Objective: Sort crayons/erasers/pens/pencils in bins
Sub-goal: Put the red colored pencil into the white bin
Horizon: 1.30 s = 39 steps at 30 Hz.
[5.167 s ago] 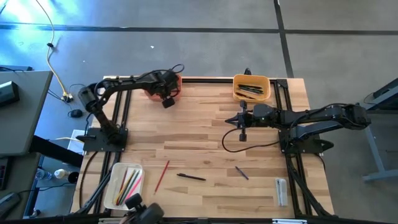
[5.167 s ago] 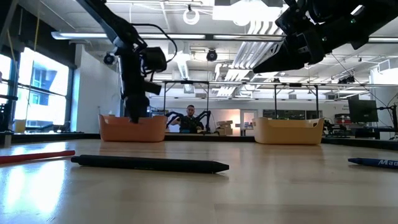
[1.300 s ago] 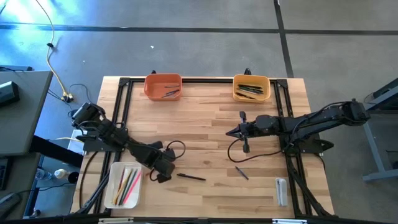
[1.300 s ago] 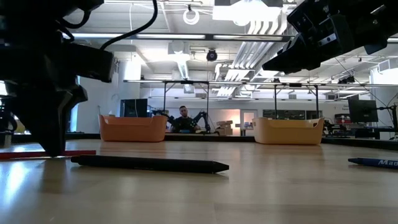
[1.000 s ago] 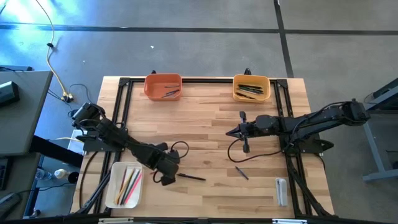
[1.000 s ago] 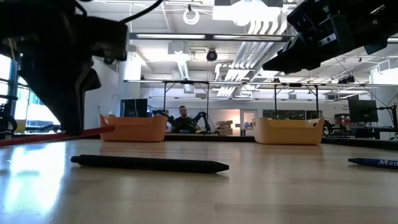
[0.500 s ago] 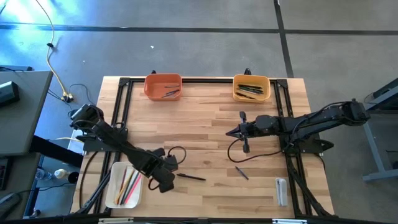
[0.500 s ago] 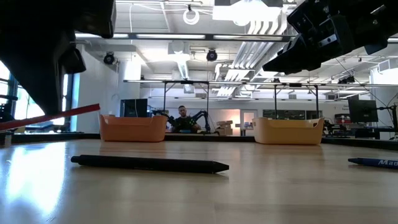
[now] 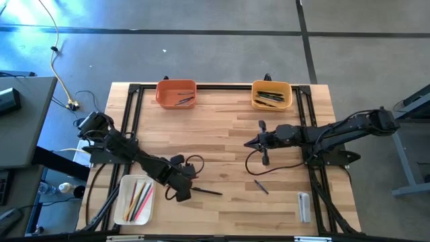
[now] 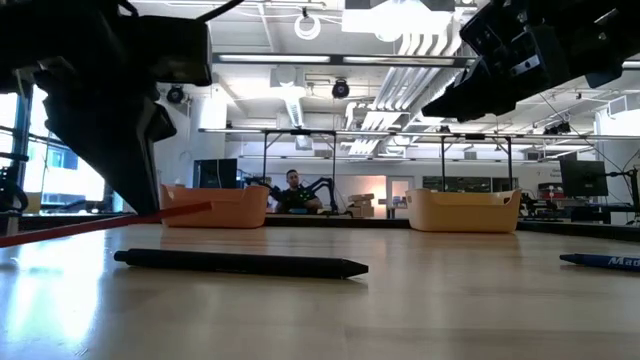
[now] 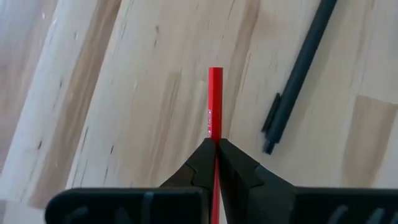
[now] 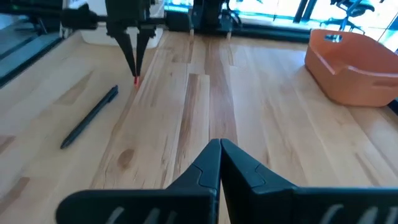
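Note:
My left gripper (image 9: 177, 191) is over the table's near left part, shut on a red pencil (image 10: 150, 216); it stands between the white bin (image 9: 125, 199) and a black pen (image 9: 205, 191) lying flat on the wood. The white bin holds several coloured pencils. My right gripper (image 9: 260, 142) hangs shut and empty above the table's middle right. The orange bin (image 9: 176, 93) and the yellow-orange bin (image 9: 271, 95) sit at the far edge, each with dark sticks inside. The pen (image 11: 301, 68) also shows in the left wrist view. My left gripper pinches the red pencil's shaft (image 11: 215, 134) between its two fingertips (image 12: 132, 59), coming from above and pointing down. The pencil is lifted clear of the table and slightly tilted; a short piece (image 11: 215, 93) sticks out past the fingers, and the longer part (image 10: 50, 233) runs the other way.
A blue pen (image 9: 261, 187) and a small clear-grey block (image 9: 304, 206) lie on the near right part of the table. Black frame rails run along the table's left, right and far sides. A person sits in the room behind the table (image 10: 292, 188).
My left gripper has raised the red pencil off the table, where it lay flat beside the pen. It carried it a little toward the near edge and higher, then back and lower. The right arm has moved slightly toward the near edge, and the pen has not moved.

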### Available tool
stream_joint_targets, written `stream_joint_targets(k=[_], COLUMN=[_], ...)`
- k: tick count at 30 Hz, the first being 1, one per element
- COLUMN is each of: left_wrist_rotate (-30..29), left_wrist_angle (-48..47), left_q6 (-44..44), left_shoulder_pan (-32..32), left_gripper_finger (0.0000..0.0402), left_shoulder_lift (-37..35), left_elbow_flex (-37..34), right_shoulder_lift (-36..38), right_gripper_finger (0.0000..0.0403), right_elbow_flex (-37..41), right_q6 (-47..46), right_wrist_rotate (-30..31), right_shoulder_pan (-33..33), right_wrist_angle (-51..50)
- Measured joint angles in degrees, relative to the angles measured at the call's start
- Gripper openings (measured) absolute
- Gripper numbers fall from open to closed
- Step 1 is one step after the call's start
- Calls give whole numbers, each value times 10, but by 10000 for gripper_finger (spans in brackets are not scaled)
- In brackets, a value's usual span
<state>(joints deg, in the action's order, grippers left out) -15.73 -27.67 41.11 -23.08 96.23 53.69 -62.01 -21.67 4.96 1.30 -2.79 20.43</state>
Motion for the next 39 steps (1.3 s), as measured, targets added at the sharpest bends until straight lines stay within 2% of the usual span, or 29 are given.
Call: stream_joint_targets(k=[5,14,18,22,27,32,36,39], left_wrist_rotate=[0,-2,-16,-19,-19,6,11,14], left_wrist_angle=[32,68,91,95,46,-31,-89,-120], left_q6=[-27,-72,-95,-111,-97,-55,22,47], left_shoulder_pan=[11,14,15,15,2,-49,-93,-116], left_gripper_finger=[5,4,1,0,0,0,3,18], left_shoulder_lift=[0,0,0,0,-5,-29,-38,-38], left_elbow_flex=[-13,-13,-13,-13,-13,-13,-13,-13], right_shoulder_lift=[-49,-195,-249,-311,-387,-430,-437,-437], right_gripper_finger=[0,0,0,0,9,49,86,106], right_elbow_flex=[0,-1,-23,-60,-119,-185,-224,-244], right_q6=[-18,-22,-40,-62,-100,-90,-77,-75], right_wrist_rotate=[0,-12,-13,-13,-13,-13,-13,-13], right_shoulder_pan=[0,-27,-43,-58,-69,-83,-93,-98], right_wrist_angle=[21,206,235,235,229,164,106,85])
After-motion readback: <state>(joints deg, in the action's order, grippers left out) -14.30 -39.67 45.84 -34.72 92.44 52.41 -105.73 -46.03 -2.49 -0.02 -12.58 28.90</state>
